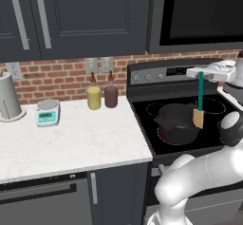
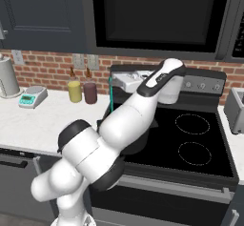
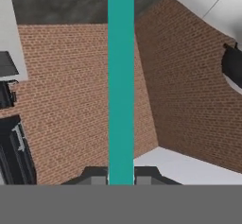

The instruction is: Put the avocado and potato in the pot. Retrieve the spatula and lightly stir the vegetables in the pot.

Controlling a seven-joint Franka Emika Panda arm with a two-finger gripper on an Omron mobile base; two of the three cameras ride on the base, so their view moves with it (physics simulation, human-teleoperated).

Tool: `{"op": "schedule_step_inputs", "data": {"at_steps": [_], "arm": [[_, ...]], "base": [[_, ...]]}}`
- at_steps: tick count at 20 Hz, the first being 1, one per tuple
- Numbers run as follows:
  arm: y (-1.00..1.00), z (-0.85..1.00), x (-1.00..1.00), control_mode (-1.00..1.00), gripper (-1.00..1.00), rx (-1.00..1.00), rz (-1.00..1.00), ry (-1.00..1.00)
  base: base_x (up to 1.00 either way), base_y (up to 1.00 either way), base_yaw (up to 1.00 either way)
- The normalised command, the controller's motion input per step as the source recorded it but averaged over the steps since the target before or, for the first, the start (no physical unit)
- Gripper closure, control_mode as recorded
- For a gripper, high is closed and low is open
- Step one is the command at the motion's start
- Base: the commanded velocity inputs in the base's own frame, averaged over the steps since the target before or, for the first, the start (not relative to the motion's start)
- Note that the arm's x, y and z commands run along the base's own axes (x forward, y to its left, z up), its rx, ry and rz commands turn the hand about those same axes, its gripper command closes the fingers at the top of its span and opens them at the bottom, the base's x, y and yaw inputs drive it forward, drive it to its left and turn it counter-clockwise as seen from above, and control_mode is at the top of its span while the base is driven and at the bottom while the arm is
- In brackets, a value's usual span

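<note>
The hand point(image 1: 201, 73) is clamped on the teal handle of the spatula point(image 1: 200, 100), which hangs straight down (blade lowest) over the stove point(image 1: 147, 124). Its tan blade sits at the right rim of the dark pot point(image 1: 176, 122) on the near left burner. Something olive-yellow glints inside the pot, too small to name. On the counter point(image 1: 85, 141) to the left stands a kitchen scale point(image 1: 48, 112).

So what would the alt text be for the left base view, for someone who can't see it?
A white robot arm's gripper holds a spatula by its teal handle, tan blade hanging over a dark pot on a black stove. To the left, a white counter carries a small scale and two jars against a brick wall.
</note>
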Motion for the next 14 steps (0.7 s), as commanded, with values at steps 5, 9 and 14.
{"op": "schedule_step_inputs", "data": {"at_steps": [5, 9, 14], "arm": [[-0.01, -0.31, 0.25, -1.0, 1.0, -0.01, 0.19, -0.02], [0.0, -0.17, 0.37, -1.0, 1.0, 0.0, 0.23, -0.09], [0.0, -0.02, 0.3, -1.0, 1.0, 0.0, 0.23, -0.13]], "base": [[0.0, 0.0, 0.0], [0.0, 0.0, 0.0], [0.0, 0.0, 0.0]]}}
